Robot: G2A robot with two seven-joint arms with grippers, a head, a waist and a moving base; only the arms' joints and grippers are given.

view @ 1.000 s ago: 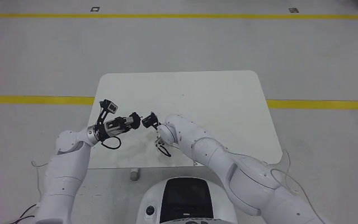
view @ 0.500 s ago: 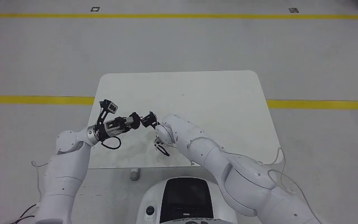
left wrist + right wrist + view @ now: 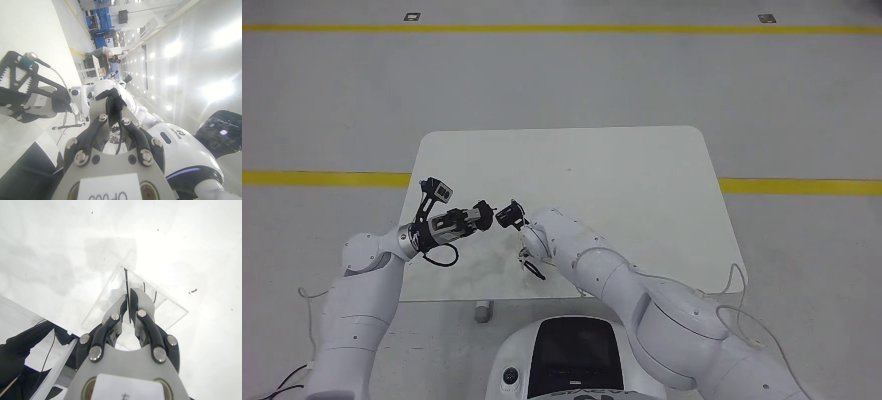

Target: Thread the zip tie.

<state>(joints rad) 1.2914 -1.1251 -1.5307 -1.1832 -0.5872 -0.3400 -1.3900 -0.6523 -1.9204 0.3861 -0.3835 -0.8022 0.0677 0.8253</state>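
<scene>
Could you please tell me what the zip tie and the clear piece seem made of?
The zip tie: thin matte black strip, likely nylon plastic. The clear piece: see-through with bright cut edges, probably glossy acrylic, though glass is possible.

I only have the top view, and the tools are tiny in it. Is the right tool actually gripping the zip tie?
Observer: Not yet. In the right wrist view, the right tool is slightly open around the zip tie, a thin black strip with one end poking past the fingertips.
Operator: What is that end heading toward?
Observer: A clear plastic piece lying on the white table, just beyond the fingertips. I cannot tell whether the tie touches it.
</scene>
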